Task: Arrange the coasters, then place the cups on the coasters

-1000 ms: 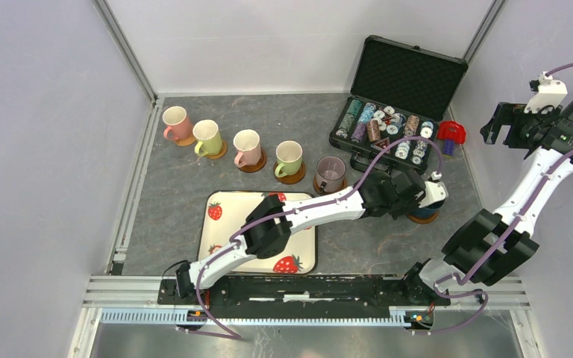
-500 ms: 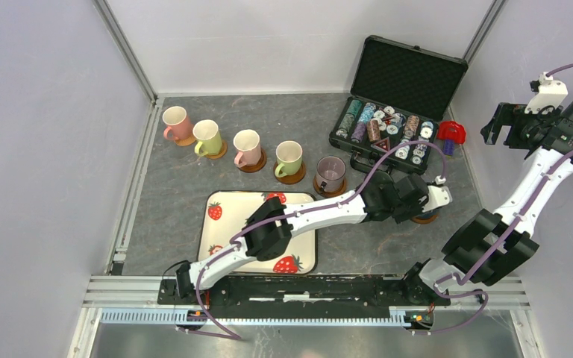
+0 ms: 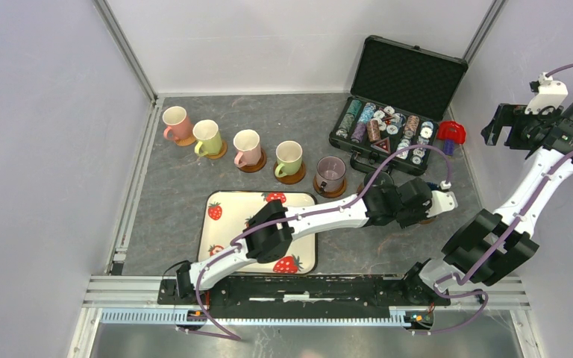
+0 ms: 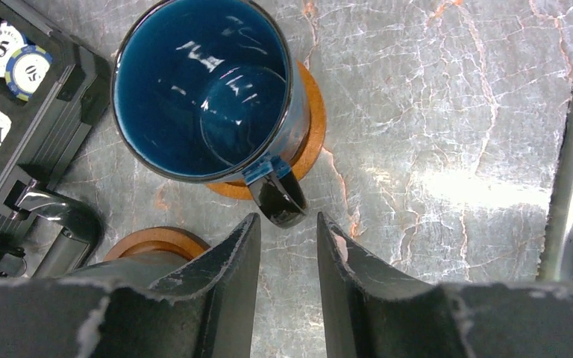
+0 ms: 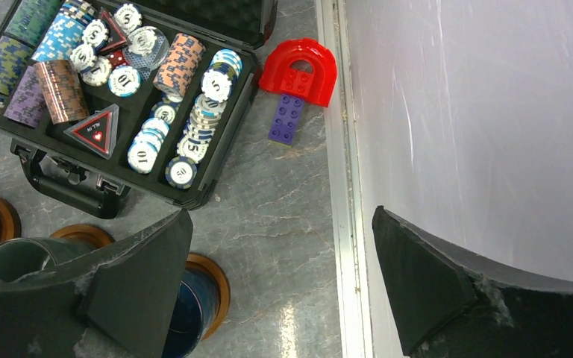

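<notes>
A dark blue cup stands upright on an orange-brown coaster. Its handle points at my left gripper. The jaws are a little apart with nothing between them, and the handle lies just past the tips. Beside it, a dark grey-green cup sits on a brown coaster. Several more cups stand on coasters in a row, from the pink one to the mauve one. My right gripper hangs open, high by the right wall.
An open black case of poker chips lies just behind the blue cup. A red and purple toy rests by the right rail. The strawberry-print tray lies under my left arm, near the front edge.
My left gripper's jaws have parted off the blue cup's handle and drawn back a little to the right. The cup stays on its coaster. The right arm has not moved.
</notes>
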You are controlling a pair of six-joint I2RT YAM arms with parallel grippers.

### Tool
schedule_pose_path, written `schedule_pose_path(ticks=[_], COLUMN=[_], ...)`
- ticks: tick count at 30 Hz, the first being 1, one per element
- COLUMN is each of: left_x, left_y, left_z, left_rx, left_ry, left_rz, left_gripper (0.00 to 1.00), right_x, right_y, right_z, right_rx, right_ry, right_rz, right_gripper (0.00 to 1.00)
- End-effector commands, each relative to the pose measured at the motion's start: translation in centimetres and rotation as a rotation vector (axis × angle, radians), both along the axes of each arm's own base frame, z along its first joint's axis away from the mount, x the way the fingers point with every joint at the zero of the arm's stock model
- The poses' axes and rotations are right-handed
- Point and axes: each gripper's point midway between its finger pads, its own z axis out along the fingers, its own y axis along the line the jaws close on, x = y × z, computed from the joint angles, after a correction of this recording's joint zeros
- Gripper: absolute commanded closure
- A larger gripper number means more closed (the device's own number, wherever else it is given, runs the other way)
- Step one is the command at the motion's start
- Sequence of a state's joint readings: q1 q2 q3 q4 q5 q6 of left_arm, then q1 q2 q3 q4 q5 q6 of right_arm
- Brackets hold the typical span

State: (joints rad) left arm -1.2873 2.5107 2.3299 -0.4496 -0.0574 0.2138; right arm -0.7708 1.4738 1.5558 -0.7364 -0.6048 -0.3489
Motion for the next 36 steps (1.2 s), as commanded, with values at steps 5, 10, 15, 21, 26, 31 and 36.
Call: schedule_pose_path(ticks=[5,10,15,21,26,31,36], left_x=[-1.3,-1.1,-0.3,1.3,1.9,2.0,2.2], left_y=[-1.0,-0.1,0.5,1.1,0.9,0.7,0.4], left_z=[4.3,7.4,7.2,5.3,3.9,2.4,1.7], left_rx=[-0.099,-0.146,-0.126,-0.071,-0.059,-0.049,-0.055], left_ry=[0.062,0.072,0.062,0.009,-0.011,-0.022,-0.033], left_rz=[-0.011,-0.021,0.007,0.065,0.085,0.085,0.085], left_gripper=[0.61,0.64,0.67,0.76,0.81,0.87,0.9], right_x=[-0.1,-0.1,0.0,0.2,0.2,0.3,0.1], right_y=[-0.3,-0.2,-0.3,-0.4,-0.5,-0.5,-0.5], right_z=[2.5,2.4,2.4,2.4,2.3,2.4,2.2], right_rx=[-0.056,-0.052,-0.043,-0.033,-0.032,-0.03,-0.032], right_ry=[-0.047,-0.047,-0.052,-0.054,-0.053,-0.054,-0.045], right_rz=[0.006,0.009,0.007,0.003,-0.002,-0.002,-0.003], right_gripper=[0.02,0.02,0.02,0.02,0.02,0.02,0.02])
